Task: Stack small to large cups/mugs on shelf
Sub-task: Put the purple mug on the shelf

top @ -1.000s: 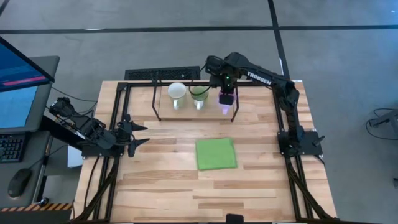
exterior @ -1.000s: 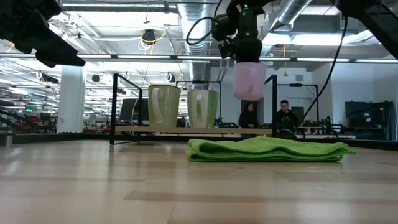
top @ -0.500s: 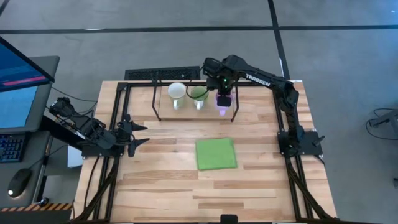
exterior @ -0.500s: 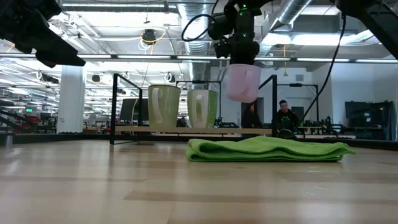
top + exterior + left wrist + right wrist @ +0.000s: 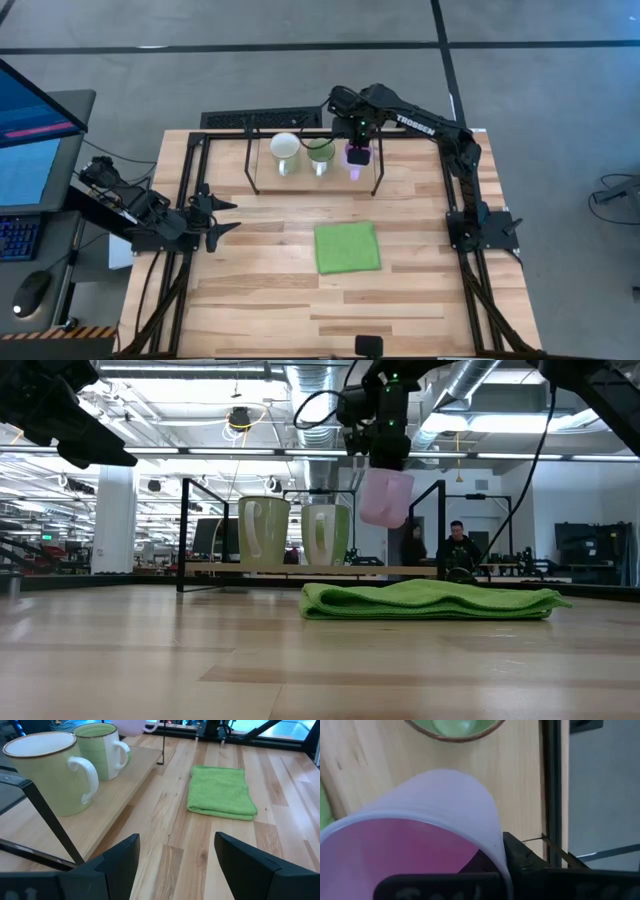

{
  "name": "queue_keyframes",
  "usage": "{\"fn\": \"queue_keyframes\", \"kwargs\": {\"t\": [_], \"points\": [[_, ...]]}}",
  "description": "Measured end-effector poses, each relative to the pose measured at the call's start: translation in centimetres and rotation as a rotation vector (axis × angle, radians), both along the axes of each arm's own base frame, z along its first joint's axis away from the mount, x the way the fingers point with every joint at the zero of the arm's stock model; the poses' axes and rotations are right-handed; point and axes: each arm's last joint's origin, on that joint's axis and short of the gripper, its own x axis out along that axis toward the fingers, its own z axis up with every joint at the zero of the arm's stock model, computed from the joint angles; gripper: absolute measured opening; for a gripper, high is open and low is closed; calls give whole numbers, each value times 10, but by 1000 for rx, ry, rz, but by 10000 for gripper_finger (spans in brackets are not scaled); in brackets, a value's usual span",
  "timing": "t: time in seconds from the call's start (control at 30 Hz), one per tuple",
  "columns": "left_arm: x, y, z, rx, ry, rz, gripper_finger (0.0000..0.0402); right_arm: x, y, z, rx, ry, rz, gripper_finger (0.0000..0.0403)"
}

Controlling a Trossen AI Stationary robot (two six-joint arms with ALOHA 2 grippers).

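Pink mug (image 5: 385, 498) clamped in right jaws (image 5: 357, 150), tilted, hanging above shelf (image 5: 300, 569) just beside green mug (image 5: 325, 534); bare board directly below. Left jaws (image 5: 222, 215) released, parked far off.

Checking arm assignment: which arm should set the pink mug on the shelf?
Right. The right gripper already holds the pink mug above the shelf, beside the green mug. The left gripper waits far off, open, near the table's left edge.
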Motion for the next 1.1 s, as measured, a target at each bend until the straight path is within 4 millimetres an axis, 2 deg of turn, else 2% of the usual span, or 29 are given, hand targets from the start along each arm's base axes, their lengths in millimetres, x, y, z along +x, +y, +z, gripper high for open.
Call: {"fn": "queue_keyframes", "kwargs": {"t": [0.73,1.1], "points": [[0,0,0,-3,2,-1,247,19,-17,-58,49,152,89,11],[0,0,0,-2,2,0,247,16,-29,-58,28,115,33,11]]}}
